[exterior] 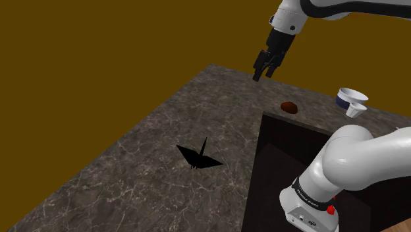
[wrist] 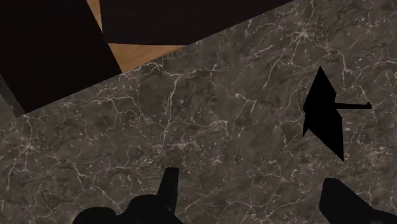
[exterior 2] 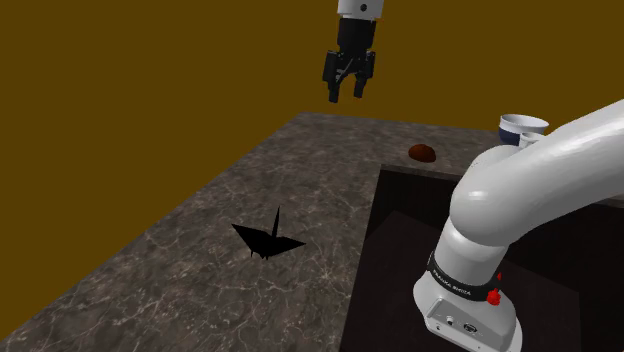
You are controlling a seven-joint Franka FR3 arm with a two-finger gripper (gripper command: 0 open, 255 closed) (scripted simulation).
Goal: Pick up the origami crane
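Sitting on the dark, veined stone desk (exterior: 118, 178), the black origami crane (exterior: 199, 157) is toward the shoulder view's left of middle. It has one thin point sticking upward and flat wings spread on the surface. The second exterior view gives the crane (exterior 2: 268, 238) much the same place, well short of the desk's far edge.

Further right and high above the desk's far corner hangs the end effector (exterior: 263, 71), against a mustard-brown wall (exterior: 99, 53). It is well apart from the crane and touches nothing. The second exterior view shows the end effector (exterior 2: 345, 92) from the front, with its two fingers apart and nothing between them.

Right again, a small reddish-brown lump (exterior: 289, 107) lies on the desk beside the dark stand (exterior: 283, 151). Past it is a white cup with a dark blue band (exterior: 351, 100), and the white arm fills the lower right.

The wrist view looks straight down and adds what the others leave out. A strip of wooden floor (wrist: 137, 56) shows beyond the desk's edge, between dark blocks. There the crane (wrist: 326, 114) lies out past one finger of the end effector (wrist: 250, 184), outside the gap between the two.
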